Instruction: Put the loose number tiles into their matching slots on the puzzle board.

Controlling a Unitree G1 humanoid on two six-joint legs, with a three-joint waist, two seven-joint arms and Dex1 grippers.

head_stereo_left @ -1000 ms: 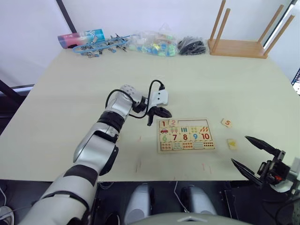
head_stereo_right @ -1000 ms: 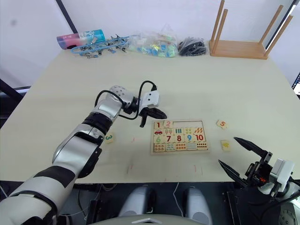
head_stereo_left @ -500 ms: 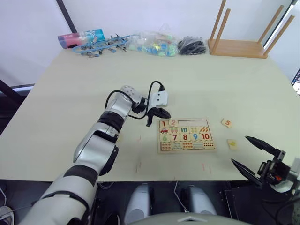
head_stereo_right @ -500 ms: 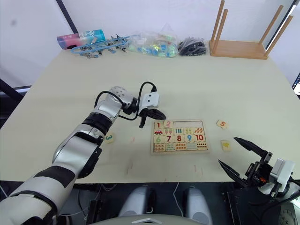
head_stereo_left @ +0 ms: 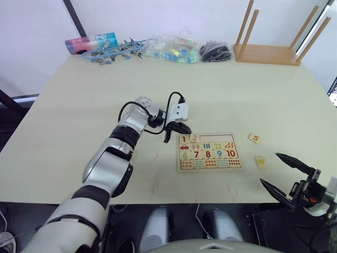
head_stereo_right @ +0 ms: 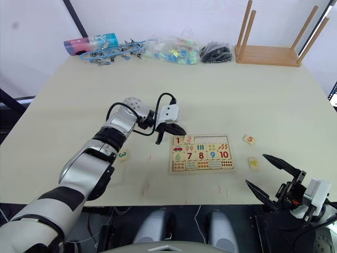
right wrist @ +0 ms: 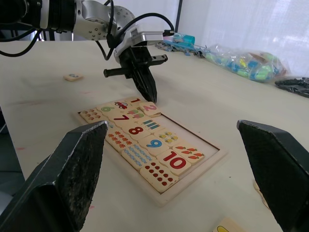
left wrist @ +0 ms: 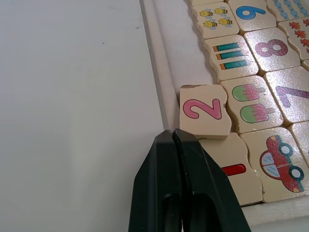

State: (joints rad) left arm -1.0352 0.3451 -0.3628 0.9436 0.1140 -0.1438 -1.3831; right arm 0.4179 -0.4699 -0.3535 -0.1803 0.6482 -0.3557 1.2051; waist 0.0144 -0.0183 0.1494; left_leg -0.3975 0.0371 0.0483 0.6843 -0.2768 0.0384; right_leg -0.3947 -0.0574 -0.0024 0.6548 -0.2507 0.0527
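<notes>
I see the puzzle board [head_stereo_right: 201,153] lying long-side across the worktop [head_stereo_right: 263,100], with tiles 1 and 2 [left wrist: 203,110] in its top row. My left gripper [left wrist: 172,137], jaws pressed together, touches its 10 o'clock corner. Right gripper [head_stereo_right: 267,173], jaws spread, hangs at 4 o'clock. Tiles 5 [head_stereo_right: 249,139] and 3 [head_stereo_right: 122,155] lie loose.

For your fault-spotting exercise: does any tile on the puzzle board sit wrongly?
Yes. The 2 tile is not flat in its slot: one edge rides up on the puzzle board frame, just ahead of the shut left end effector.
</notes>
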